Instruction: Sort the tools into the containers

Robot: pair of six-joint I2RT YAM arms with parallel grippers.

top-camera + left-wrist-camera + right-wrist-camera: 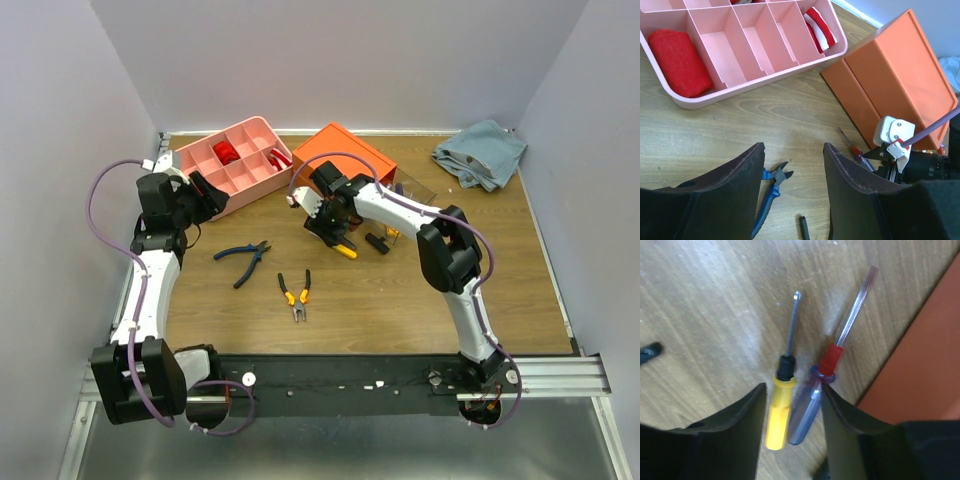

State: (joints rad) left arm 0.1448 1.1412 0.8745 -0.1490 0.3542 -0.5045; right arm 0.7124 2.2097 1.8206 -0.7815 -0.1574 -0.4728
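Black fingers [735, 440] of the right tool [792, 390] fill the bottom of its wrist view. They stand parted astride two handles lying side by side on the worktop [700, 315]: the yellow screwdriver [778, 410] on the left, the clear blue screwdriver [807, 404] touching it, with the orange box [925, 365] at the right edge. The left tool [792, 150] hangs open, holding nothing, with the blue-handled pliers [771, 192] low in frame and the pink tray [740, 95] at upper left. The orange-handled pliers [296, 293] lie mid-frame in the overhead view.
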